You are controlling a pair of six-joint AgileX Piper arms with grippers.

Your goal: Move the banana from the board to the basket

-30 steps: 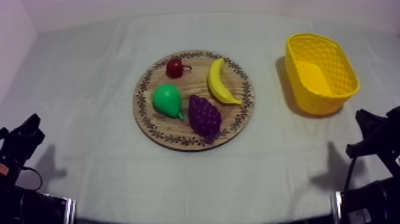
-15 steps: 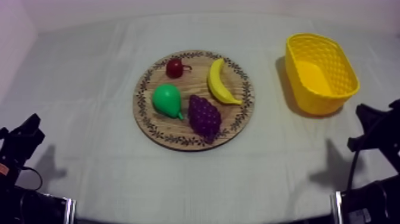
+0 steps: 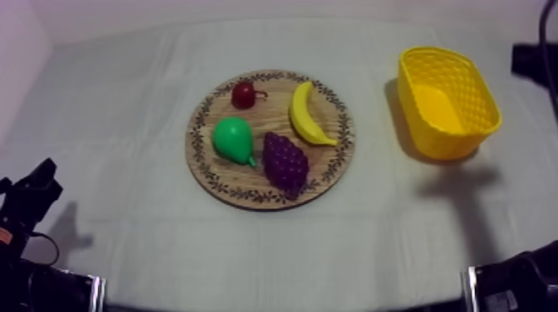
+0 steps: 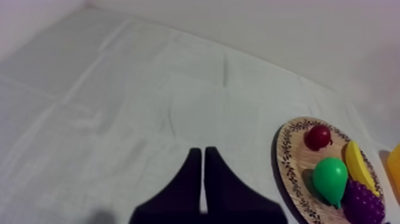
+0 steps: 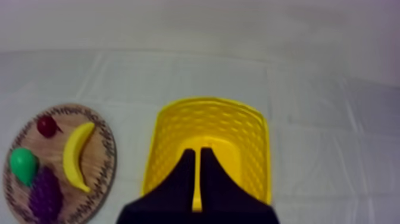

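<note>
Banana point(image 3: 309, 115): plain yellow, curved, lying flat on the wooden board point(image 3: 267, 112), basket-side half, near the grapes point(image 3: 286, 162) | yellow basket point(image 3: 473, 99) well apart | left gripper point(image 4: 202, 152) pinched together over bare cloth point(image 3: 124, 99) | right gripper point(image 5: 196, 152) pinched together above the basket | cloth grey-white, creased; pale wall point(image 5: 178, 24) behind

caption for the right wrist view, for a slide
Right gripper, shut on nothing, aimed at the yellow basket; banana on the wooden board beside it
</note>
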